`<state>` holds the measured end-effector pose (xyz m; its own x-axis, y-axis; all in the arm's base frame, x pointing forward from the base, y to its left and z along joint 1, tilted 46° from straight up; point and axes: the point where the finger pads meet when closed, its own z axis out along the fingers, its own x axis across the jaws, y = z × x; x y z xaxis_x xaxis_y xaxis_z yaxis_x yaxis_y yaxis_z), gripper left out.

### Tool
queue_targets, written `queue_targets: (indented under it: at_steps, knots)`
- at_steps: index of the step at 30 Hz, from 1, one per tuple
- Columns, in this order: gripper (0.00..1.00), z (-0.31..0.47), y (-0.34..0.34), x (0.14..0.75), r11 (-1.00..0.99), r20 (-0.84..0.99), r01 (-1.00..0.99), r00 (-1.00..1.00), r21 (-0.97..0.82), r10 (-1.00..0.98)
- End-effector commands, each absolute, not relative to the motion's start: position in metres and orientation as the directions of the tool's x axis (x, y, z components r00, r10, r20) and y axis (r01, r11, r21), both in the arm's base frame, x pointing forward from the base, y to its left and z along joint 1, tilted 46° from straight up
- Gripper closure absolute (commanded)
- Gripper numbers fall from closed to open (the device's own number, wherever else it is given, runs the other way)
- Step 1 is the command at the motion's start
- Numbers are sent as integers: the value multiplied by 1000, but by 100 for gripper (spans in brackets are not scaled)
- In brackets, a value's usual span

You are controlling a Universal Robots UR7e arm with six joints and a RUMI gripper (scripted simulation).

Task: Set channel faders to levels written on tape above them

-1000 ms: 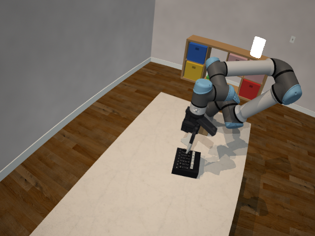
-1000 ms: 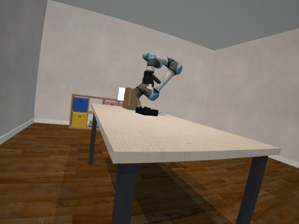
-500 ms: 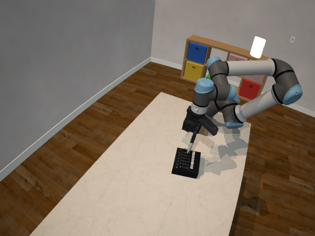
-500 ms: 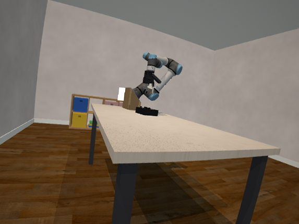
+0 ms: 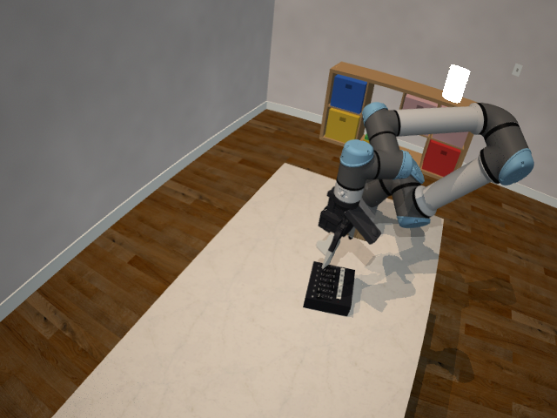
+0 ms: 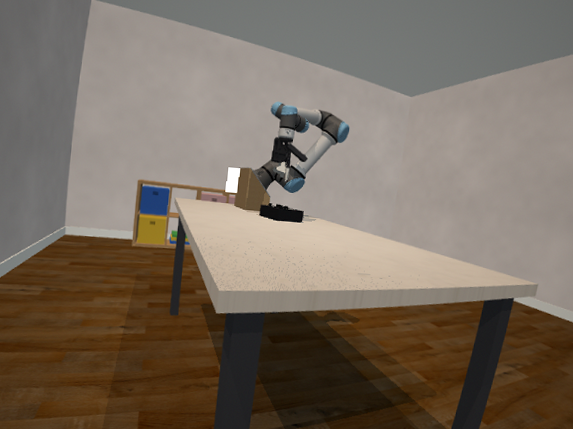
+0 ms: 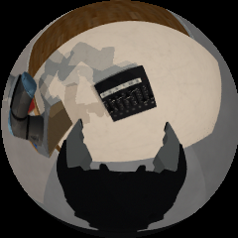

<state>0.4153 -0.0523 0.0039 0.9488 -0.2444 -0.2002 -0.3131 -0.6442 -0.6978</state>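
Note:
The black lighting desk [image 5: 329, 288] lies on the pale table, with several fader rows and a white tape strip along one side. It also shows in the wrist view [image 7: 126, 99], turned at an angle, and as a low black box in the exterior view [image 6: 281, 213]. My gripper [image 5: 332, 255] hangs above the desk's far end, clear of it, with its fingers open and nothing between them. In the wrist view the two fingertips stand wide apart below the desk. The numbers on the tape are too small to read.
A brown box [image 6: 251, 188] stands on the table behind the desk, near the arm's base. A shelf with coloured bins [image 5: 395, 117] stands against the far wall, with a white cylinder [image 5: 455, 84] on top. The table edge runs to the right of the desk.

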Motion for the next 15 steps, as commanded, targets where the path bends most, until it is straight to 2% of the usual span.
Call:
queue_targets:
  at_steps: [1, 8, 10, 15]
  knots:
    - [0, -7, -51, 411, -602, -301, -452, 891, -658, -340]
    - [0, -30, -47, 399, -468, -489, -705, 708, -533, -509]
    - [0, -30, -47, 399, -468, -489, -705, 708, -533, -509]
    - [0, -46, -43, 390, -340, -598, -847, 530, -408, -602]
